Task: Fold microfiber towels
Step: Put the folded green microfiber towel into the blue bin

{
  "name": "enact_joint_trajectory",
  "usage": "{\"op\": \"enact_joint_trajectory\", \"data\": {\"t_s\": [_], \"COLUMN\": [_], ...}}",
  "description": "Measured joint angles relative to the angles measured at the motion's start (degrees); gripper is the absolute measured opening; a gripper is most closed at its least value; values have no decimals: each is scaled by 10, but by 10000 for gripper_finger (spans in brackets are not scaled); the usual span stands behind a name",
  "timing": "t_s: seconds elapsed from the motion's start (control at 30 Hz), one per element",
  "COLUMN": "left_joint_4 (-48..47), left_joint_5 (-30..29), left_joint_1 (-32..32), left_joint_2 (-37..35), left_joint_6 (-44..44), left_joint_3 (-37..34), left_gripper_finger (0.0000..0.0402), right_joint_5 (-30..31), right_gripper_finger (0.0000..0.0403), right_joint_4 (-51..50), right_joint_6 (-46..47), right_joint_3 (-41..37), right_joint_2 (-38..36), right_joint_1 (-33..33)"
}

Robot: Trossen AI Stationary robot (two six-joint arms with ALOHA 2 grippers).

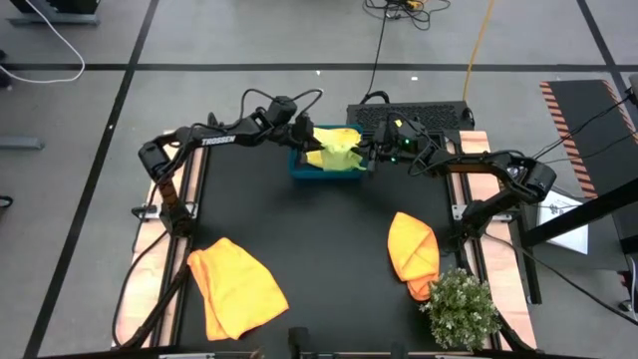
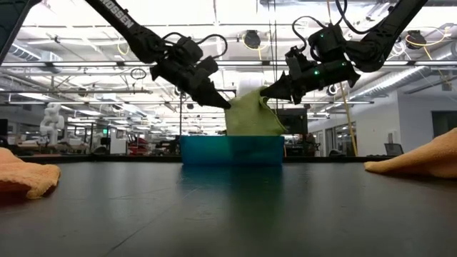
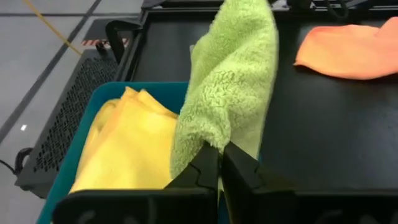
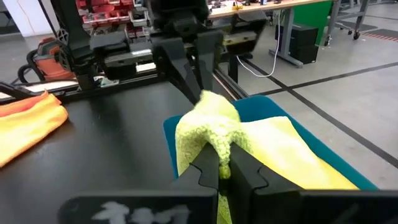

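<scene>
While both arms reach in over the teal tray (image 1: 299,172), the left gripper (image 2: 226,104) and right gripper (image 2: 265,91) each pinch an upper corner of the lime green towel (image 2: 251,116). It hangs upright, fluffy, lower edge in the tray beside the pale yellow towel (image 3: 134,146).

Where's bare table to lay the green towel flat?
Bare black mat lies between the left orange towel and the right orange towel, in front of the teal tray. The tray is crowded: yellow towel, green towel, both grippers.
</scene>
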Motion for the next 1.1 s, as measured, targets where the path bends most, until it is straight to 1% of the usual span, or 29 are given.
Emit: {"op": "enact_joint_trajectory", "data": {"t_s": [0.07,0.2,0.3,0.47,0.6,0.7,0.77,0.9,1.1], "left_joint_4": [-10,-63,-92,-125,-151,-157,-156,-148,-174], "left_joint_5": [-9,-31,-75,-141,-203,-251,-270,-272,-273], "left_joint_1": [-2,-7,-20,-49,-69,-75,-76,-71,-83], "left_joint_2": [-16,-74,-120,-161,-164,-156,-147,-133,-132], "left_joint_6": [1,5,5,5,3,-3,-6,-20,-42], "left_joint_3": [0,0,0,0,0,0,0,0,0], "left_gripper_finger": [5,4,3,2,2,1,1,1,1], "right_joint_5": [0,-12,-14,-11,11,40,64,76,64], "right_gripper_finger": [0,0,0,0,0,0,0,0,0], "right_joint_4": [8,54,89,69,49,24,11,7,-22], "right_joint_6": [10,39,47,35,16,-11,-26,-29,-23], "right_joint_3": [0,0,0,13,16,16,16,16,16], "right_joint_2": [0,-2,-2,-3,-3,-3,-3,-2,-2], "right_joint_1": [0,6,19,36,45,45,45,45,58]}}
